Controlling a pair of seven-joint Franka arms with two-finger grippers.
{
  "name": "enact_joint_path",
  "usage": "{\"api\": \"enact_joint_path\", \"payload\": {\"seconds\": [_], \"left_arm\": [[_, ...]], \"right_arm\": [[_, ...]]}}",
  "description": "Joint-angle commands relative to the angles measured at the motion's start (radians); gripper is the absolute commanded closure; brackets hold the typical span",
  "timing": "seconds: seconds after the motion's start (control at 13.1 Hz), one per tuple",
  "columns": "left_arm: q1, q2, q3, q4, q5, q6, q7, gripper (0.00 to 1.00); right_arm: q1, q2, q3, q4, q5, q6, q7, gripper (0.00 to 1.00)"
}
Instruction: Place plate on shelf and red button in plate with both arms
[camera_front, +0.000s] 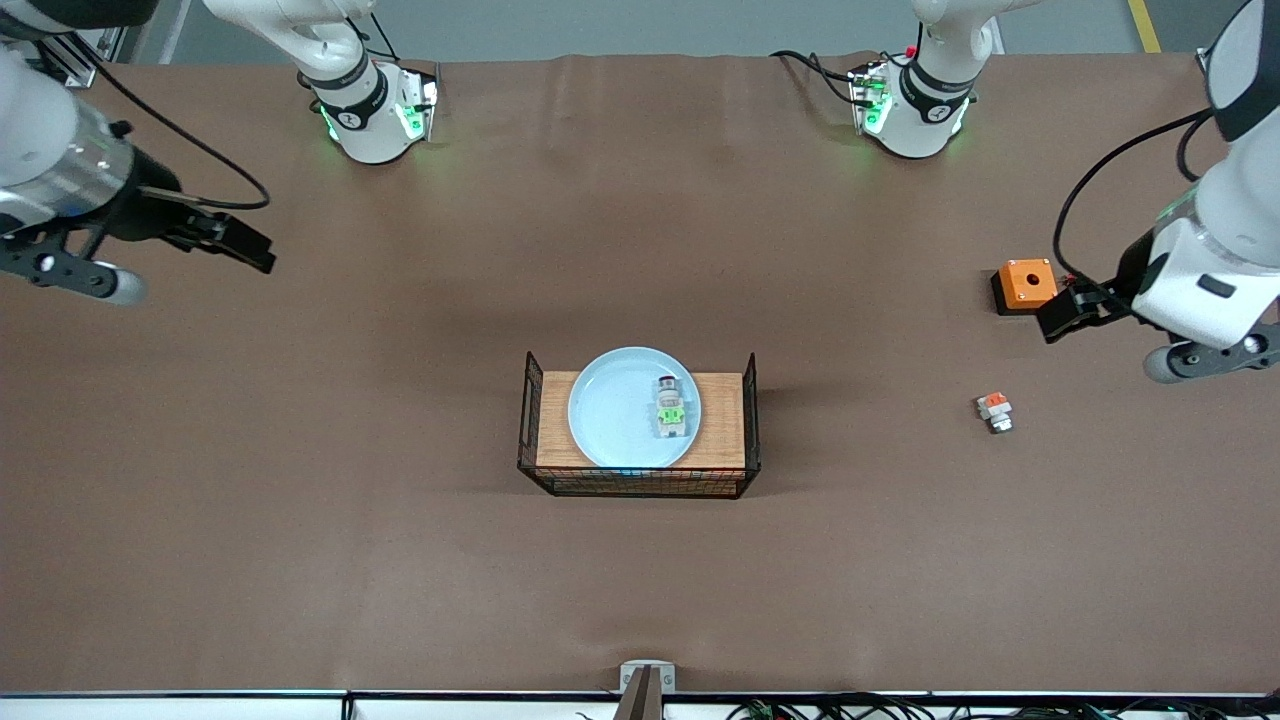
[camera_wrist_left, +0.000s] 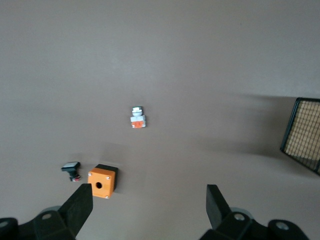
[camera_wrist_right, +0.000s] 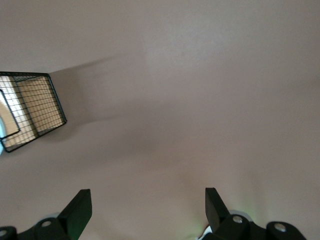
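Observation:
The pale blue-white plate (camera_front: 625, 405) lies on the wooden board (camera_front: 722, 420) inside the black wire basket (camera_front: 640, 485) at the table's middle. The red button (camera_front: 672, 406), a white module with a green tab, lies on the plate toward the left arm's end. My left gripper (camera_front: 1068, 312) is open and empty, up over the table beside the orange box (camera_front: 1026, 284) at the left arm's end. My right gripper (camera_front: 235, 243) is open and empty, up over bare table at the right arm's end. In the right wrist view a sliver of the plate (camera_wrist_right: 2, 120) shows in the basket (camera_wrist_right: 35, 107).
A white module with an orange tab (camera_front: 995, 411) lies nearer the front camera than the orange box; it also shows in the left wrist view (camera_wrist_left: 138, 118). The orange box (camera_wrist_left: 102, 181) and a small dark part (camera_wrist_left: 72, 170) lie near the left fingertips (camera_wrist_left: 80, 205). The basket's edge (camera_wrist_left: 302, 135) shows too.

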Motion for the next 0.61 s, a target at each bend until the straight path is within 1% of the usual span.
{"api": "enact_joint_path", "payload": {"seconds": [0.0,0.08,0.15,0.23,0.3,0.38,0.53], "left_arm": [[0.03,-0.039,-0.006,-0.026,-0.016,-0.018,0.043,0.0],[0.032,-0.043,-0.006,-0.026,-0.017,-0.018,0.061,0.0],[0.02,-0.047,0.01,-0.026,-0.028,-0.016,0.077,0.0],[-0.033,-0.074,0.106,-0.029,-0.075,-0.007,0.078,0.0],[-0.128,-0.087,0.226,-0.043,-0.118,-0.004,0.083,0.0],[-0.181,-0.113,0.312,-0.063,-0.151,-0.004,0.116,0.0],[-0.244,-0.177,0.406,-0.147,-0.169,0.013,0.214,0.0]], "right_arm": [[-0.046,-0.03,0.017,-0.029,0.016,0.022,-0.068,0.0],[-0.052,-0.028,0.017,-0.024,0.008,0.026,-0.081,0.0],[-0.061,-0.028,0.017,-0.021,0.005,0.032,-0.112,0.0],[-0.072,-0.03,0.017,-0.021,0.004,0.037,-0.141,0.0],[-0.094,-0.028,0.016,-0.021,0.002,0.048,-0.172,0.0],[-0.12,-0.027,0.017,-0.021,0.004,0.051,-0.205,0.0],[-0.147,-0.027,0.016,-0.019,-0.002,0.049,-0.253,0.0]]}}
